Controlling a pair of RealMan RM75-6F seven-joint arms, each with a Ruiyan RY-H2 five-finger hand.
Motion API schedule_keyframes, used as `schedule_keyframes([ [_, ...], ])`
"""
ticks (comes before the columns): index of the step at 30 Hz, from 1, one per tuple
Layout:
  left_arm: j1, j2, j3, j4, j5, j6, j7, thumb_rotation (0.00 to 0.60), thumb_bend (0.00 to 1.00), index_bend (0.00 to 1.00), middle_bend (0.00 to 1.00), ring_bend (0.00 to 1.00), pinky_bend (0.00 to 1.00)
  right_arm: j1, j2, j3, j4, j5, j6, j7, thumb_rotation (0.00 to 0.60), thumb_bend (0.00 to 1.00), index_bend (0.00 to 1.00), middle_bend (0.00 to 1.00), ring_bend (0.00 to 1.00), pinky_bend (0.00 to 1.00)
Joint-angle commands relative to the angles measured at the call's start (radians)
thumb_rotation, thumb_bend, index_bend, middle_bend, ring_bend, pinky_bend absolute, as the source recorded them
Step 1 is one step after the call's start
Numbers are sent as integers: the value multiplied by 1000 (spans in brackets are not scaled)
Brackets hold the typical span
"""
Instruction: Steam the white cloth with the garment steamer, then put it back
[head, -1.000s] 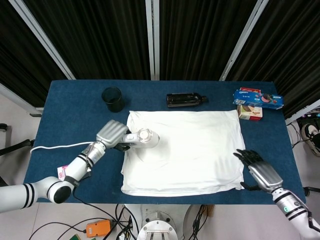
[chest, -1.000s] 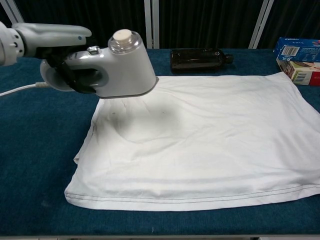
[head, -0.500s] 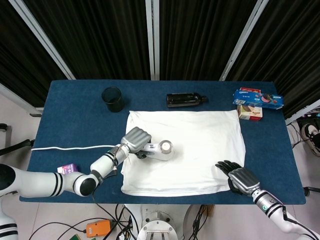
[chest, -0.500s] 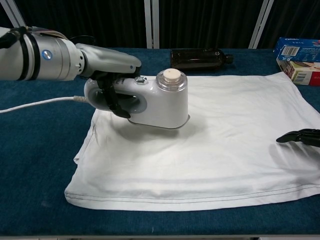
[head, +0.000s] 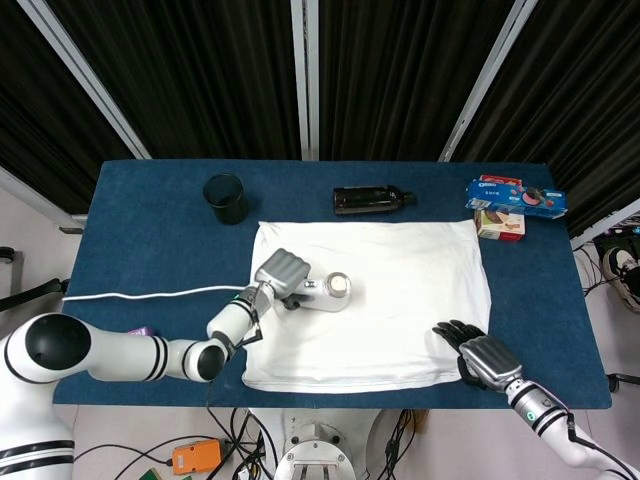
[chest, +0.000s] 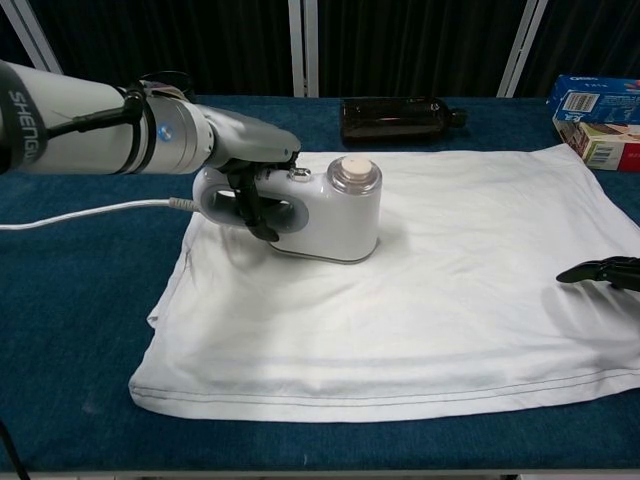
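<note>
My left hand (chest: 250, 185) grips the garment steamer (chest: 325, 210), now lowered flat onto the white cloth (chest: 420, 290); steaming has begun. My right hand (head: 480, 357) seems open, pinning the hem.

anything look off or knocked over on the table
The dark bottle lies on its side behind the white cloth, apparently placed rather than spilled. The cloth's left edge is rumpled. Nothing else stands out.

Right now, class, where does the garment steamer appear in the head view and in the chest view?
Head view: garment steamer left of centre, on the white cloth.
Chest view: steamer upper centre-left, left hand gripping its handle.
Shared landmark: dark bottle beyond the cloth.
</note>
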Motion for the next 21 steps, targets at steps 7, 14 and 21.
schedule_keyframes([
  [7,24,-3,29,128,-124,-5,-40,508,573,843,912,813,770,7,-2,-1,-1,11,3,-1,600,1000,114,119,60,175],
  [14,66,42,52,168,-186,-5,-67,505,573,843,911,813,770,7,-5,-4,4,13,17,10,600,1000,114,119,61,175],
  [21,99,93,14,84,-120,68,-109,485,572,843,910,811,770,9,-4,-6,8,12,28,21,600,1000,113,119,61,175],
])
